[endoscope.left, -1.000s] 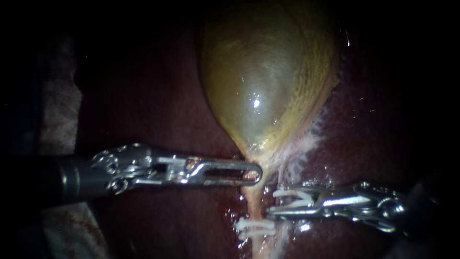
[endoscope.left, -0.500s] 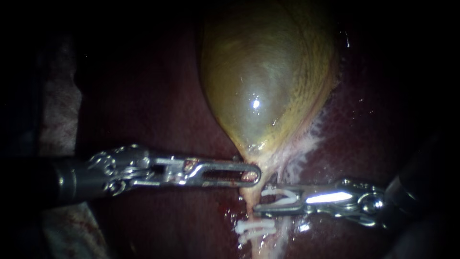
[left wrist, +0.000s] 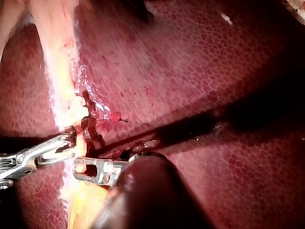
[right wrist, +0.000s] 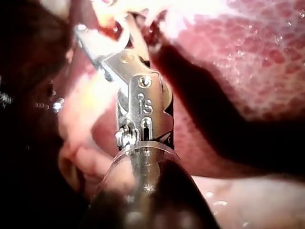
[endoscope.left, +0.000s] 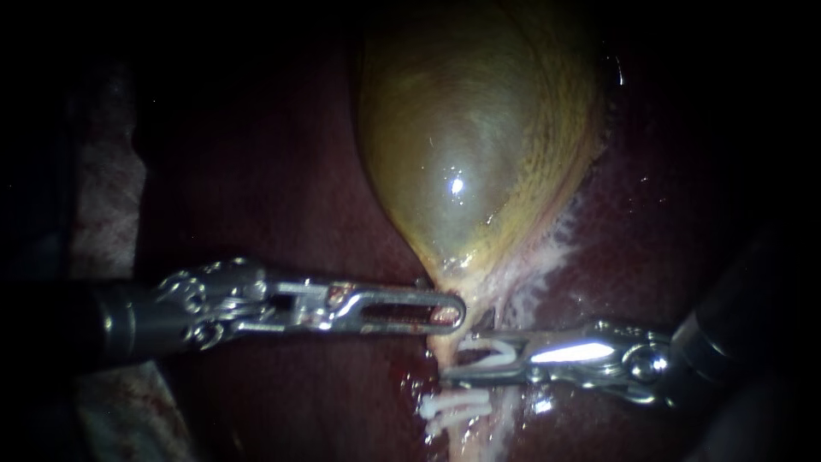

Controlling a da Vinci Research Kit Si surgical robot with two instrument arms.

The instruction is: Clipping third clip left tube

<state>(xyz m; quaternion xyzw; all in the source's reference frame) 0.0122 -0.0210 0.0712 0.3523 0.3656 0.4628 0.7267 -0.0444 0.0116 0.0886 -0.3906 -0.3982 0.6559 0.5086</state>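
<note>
The dark red liver (endoscope.left: 274, 188) fills most of the endoscope view and lies under everything. On it, in the upper middle of the frame, sits the gallbladder (endoscope.left: 470, 145). It is a big shiny yellow-green bag that gets thin toward the bottom, like a drop turned upside down.

My left instrument (endoscope.left: 449, 310) comes in from the left edge, a bit below the middle. Its pincer is narrow. The two jaws lie together and nip the very top of the left tube (endoscope.left: 466, 438), right where the bag ends.

My right instrument (endoscope.left: 457, 357) comes in from the right edge, just lower than the left one. Its pincer stands a little apart and holds a white clip (endoscope.left: 492, 351). The clip is bent like a V, with one arm along each jaw. The tips reach the left tube. I cannot tell if the tube is all the way inside the clip. In the right wrist view, some pale and red tissue shows in the gap between the jaws.

The left tube is a thin pale string. It runs from the bag's tip down to the bottom edge of the frame, in the lower middle. A pale strand (endoscope.left: 523, 291) lies just to its right.

Two small white clips (endoscope.left: 453, 408) sit across the left tube, side by side, just below the right pincer.
</note>
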